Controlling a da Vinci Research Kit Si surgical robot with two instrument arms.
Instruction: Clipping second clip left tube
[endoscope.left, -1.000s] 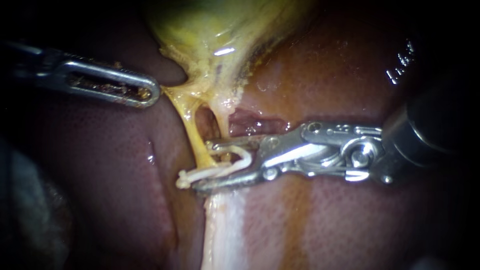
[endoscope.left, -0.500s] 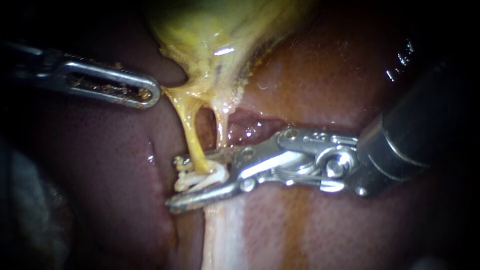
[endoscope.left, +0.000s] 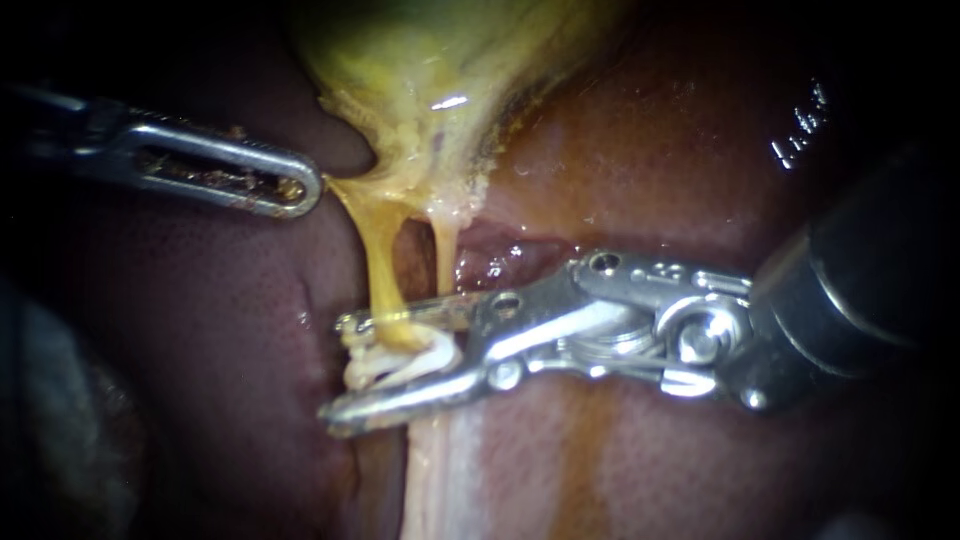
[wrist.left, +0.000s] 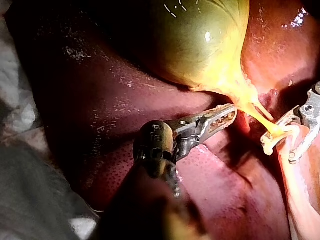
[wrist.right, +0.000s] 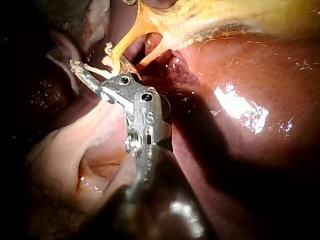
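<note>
Endoscope view: the right instrument (endoscope.left: 340, 372) has its jaws partly apart astride the left tube (endoscope.left: 384, 275), both seemingly pressing a white clip (endoscope.left: 410, 360) that wraps it, below the gallbladder (endoscope.left: 430, 60). The left instrument (endoscope.left: 300, 190), jaws closed on tissue at the gallbladder's neck, holds it drawn to the left, over the liver (endoscope.left: 200, 330).

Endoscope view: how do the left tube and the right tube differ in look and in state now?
The left tube is thicker and deeper yellow; the right tube is thinner and paler. The left tube enters the end effector of the right instrument, between its jaws, where a white clip is held; the right tube appears to lie outside them, with no clip visible. Both hang from the gallbladder, over the liver.
</note>
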